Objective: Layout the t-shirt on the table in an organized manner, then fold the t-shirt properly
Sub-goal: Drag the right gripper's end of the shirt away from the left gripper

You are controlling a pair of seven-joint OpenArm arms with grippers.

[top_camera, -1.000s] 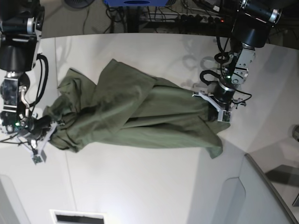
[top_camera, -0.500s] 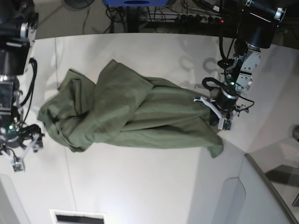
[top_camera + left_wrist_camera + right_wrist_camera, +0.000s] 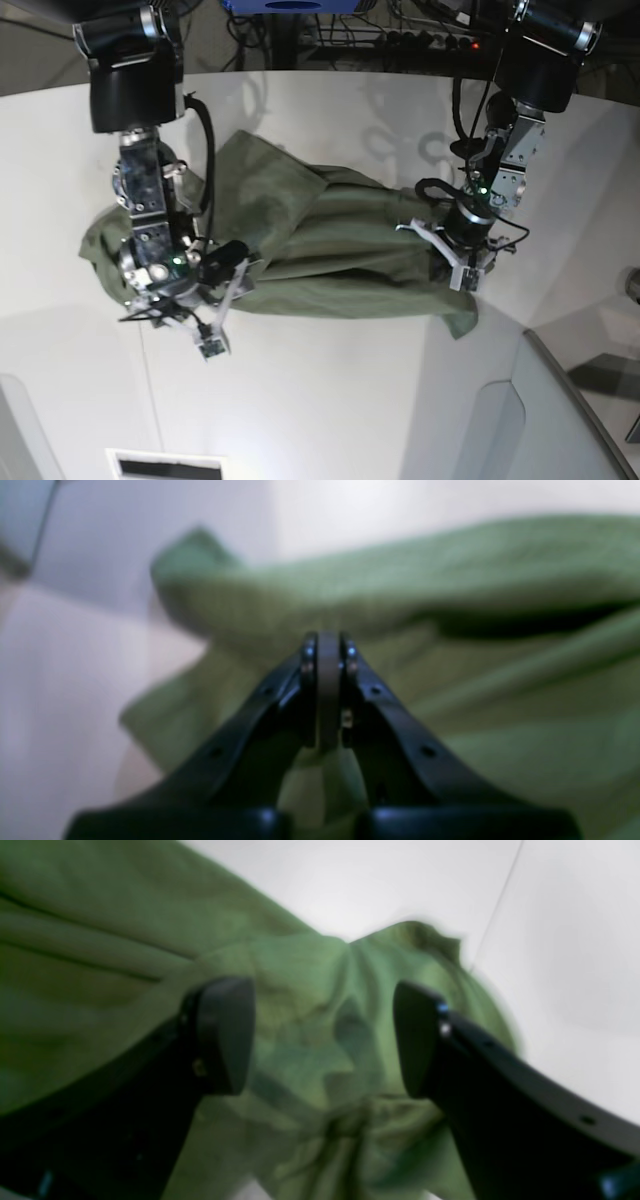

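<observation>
One plain olive-green short-sleeved cotton t-shirt point(image 3: 300, 240) lay bunched and wrinkled on the large white smooth bench point(image 3: 330, 400), its long axis running from about nine o'clock to three o'clock across the base view, not yet spread flat. Two arms worked it, one at each end. The left pincer point(image 3: 458, 262), at the three o'clock end, was pressed fully shut; in its wrist view the two black fingers point(image 3: 327, 680) met tip to tip with green cloth directly behind and below them, and I judged it was pinching a fold of the shirt there, though the blur hid the exact seam. The right pincer point(image 3: 213, 302), at the eight o'clock end, stood spread wide with nothing between its pads point(image 3: 225, 1035); the crumpled cloth lay just beyond and under them, toward twelve o'clock in its wrist view. The coming move seemed to turn on this: the loose, heaped end lay nearest the right arm, so that pincer would need to close on an edge and draw it toward nine o'clock, along the shirt's long axis, against the left's hold.
</observation>
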